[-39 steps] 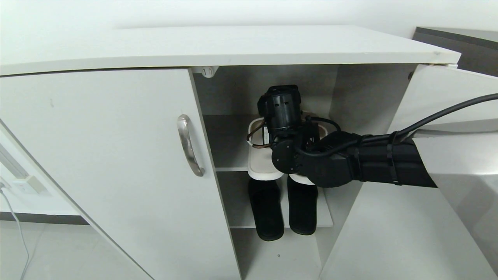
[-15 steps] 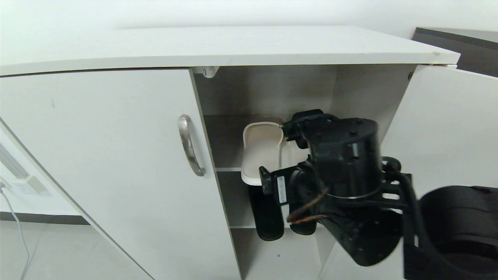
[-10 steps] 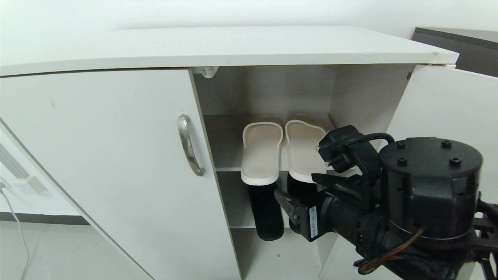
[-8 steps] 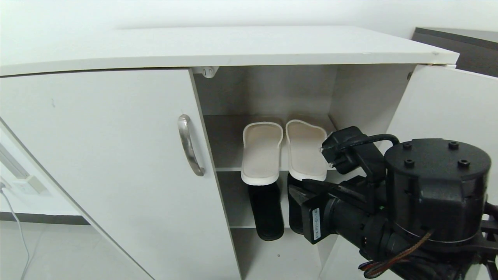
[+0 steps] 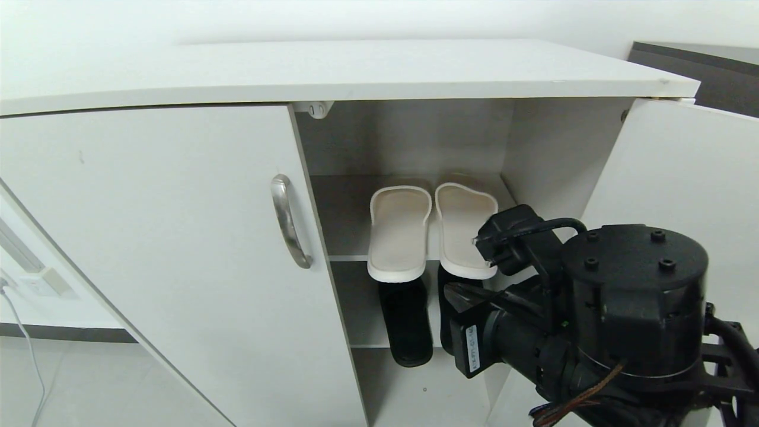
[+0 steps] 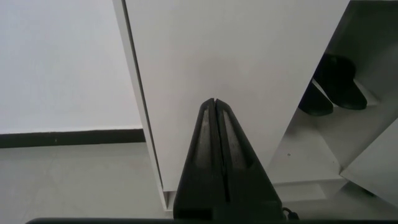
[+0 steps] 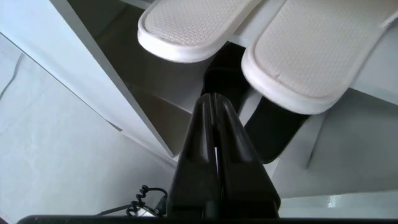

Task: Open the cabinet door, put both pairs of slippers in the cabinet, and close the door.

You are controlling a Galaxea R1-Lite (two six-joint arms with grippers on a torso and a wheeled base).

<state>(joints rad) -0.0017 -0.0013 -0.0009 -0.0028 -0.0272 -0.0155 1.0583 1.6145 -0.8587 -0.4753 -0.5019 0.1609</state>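
Observation:
The cabinet (image 5: 356, 65) has its right door (image 5: 670, 172) swung open and its left door (image 5: 154, 237) closed. A white pair of slippers (image 5: 398, 231) lies side by side on the upper shelf, heels over the shelf edge. A black pair (image 5: 406, 320) lies on the lower shelf beneath them. My right arm (image 5: 628, 296) hangs in front of the opening, low and right, hiding part of the right black slipper. My right gripper (image 7: 213, 99) is shut and empty, just below the white slippers (image 7: 298, 50) and before the black ones (image 7: 277, 134). My left gripper (image 6: 214, 102) is shut and empty, low before the closed door (image 6: 236, 56).
A metal handle (image 5: 289, 220) sits on the closed left door. The cabinet's bottom compartment (image 5: 421, 391) holds nothing. A wall socket with a white cable (image 5: 35, 281) is at the far left. Grey floor (image 6: 74, 174) stretches left of the cabinet.
My right arm has drawn back out of the upper shelf, leaving the white slippers lying there. It now sits lower and closer, in front of the opening.

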